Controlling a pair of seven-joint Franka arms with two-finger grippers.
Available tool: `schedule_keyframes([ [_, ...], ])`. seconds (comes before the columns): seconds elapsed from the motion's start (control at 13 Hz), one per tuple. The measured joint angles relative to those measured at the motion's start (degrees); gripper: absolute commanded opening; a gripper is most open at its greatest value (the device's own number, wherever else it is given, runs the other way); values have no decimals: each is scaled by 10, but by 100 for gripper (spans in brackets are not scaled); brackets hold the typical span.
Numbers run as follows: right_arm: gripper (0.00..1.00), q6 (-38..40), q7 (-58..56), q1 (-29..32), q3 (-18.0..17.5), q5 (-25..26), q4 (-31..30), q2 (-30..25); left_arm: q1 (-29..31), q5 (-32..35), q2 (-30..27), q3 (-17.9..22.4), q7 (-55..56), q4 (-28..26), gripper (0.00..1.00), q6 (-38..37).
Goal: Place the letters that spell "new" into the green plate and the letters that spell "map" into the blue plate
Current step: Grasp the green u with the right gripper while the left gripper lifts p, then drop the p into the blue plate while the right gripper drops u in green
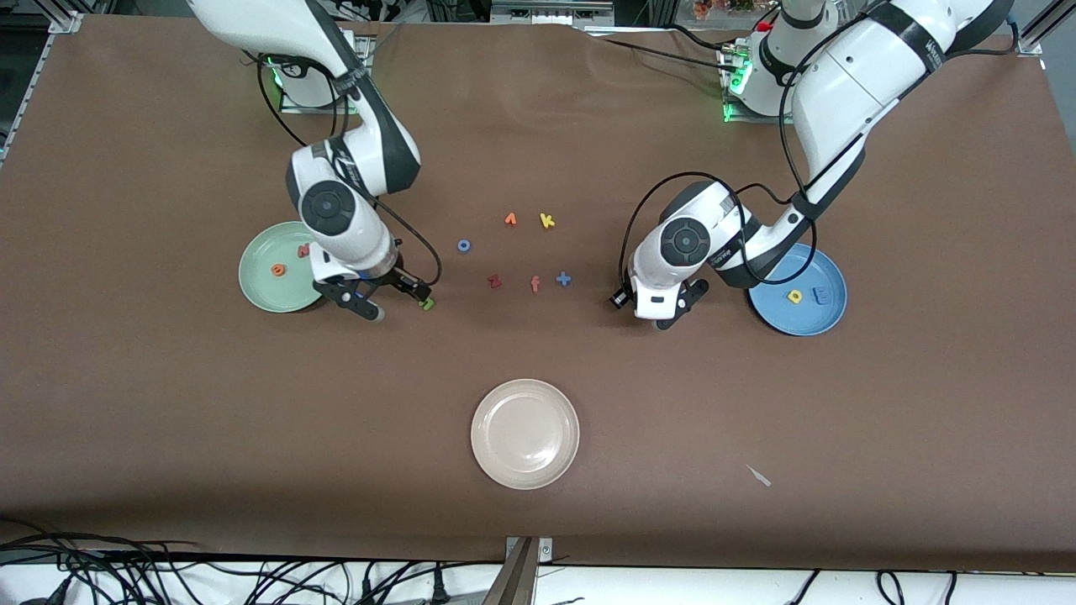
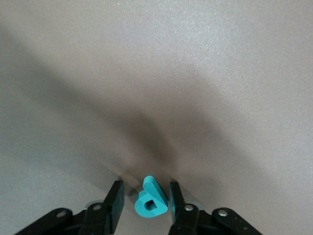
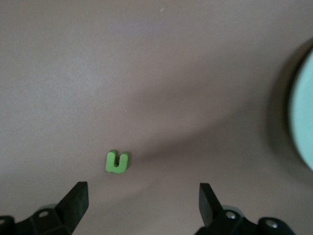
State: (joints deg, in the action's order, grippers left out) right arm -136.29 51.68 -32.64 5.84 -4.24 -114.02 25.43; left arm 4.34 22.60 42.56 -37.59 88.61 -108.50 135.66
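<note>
The green plate (image 1: 252, 290) holds the orange e (image 1: 278, 270) and the salmon w (image 1: 303, 250). Its rim (image 3: 303, 112) shows in the right wrist view. My right gripper (image 1: 395, 301) (image 3: 142, 200) is low over the table beside that plate, open wide with nothing between its jaws. The green n (image 1: 428, 304) (image 3: 117, 162) lies flat just off one fingertip. The blue plate (image 1: 828, 323) carries the yellow a (image 1: 794, 295) and the blue m (image 1: 822, 295). Beside it, my left gripper (image 1: 679, 307) (image 2: 145, 191) is partly open around the teal p (image 2: 150, 200), which is tilted against one finger.
Between the arms lie a blue o (image 1: 463, 245), an orange letter (image 1: 510, 219), a yellow k (image 1: 547, 221), a dark red z (image 1: 494, 281), an orange-pink f (image 1: 535, 284) and a blue plus (image 1: 563, 279). A cream plate (image 1: 525, 433) sits nearer the camera.
</note>
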Motion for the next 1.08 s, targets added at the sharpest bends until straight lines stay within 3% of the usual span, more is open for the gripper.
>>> schedule_keyframes([
  [0.15,99,-24,4,-10,0,0,12,30,-1,13,0,0,1,0,18,1],
  [0.23,96,-37,11,-13,0,0,15,41,-2,18,0,1,1,1,13,4],
  [0.46,76,-67,17,-14,0,0,17,62,-3,21,0,1,1,3,13,6],
  [0.62,73,-72,18,-14,0,0,17,65,-3,22,0,2,0,5,12,6],
  [0.77,59,-75,18,-14,1,0,17,67,-3,22,0,2,-2,5,0,5],
  [1.0,47,-78,18,-15,1,0,17,73,-1,23,0,3,-4,6,0,1],
  [1.08,37,-78,18,-15,1,0,17,74,-1,24,0,3,-6,7,0,-4],
])
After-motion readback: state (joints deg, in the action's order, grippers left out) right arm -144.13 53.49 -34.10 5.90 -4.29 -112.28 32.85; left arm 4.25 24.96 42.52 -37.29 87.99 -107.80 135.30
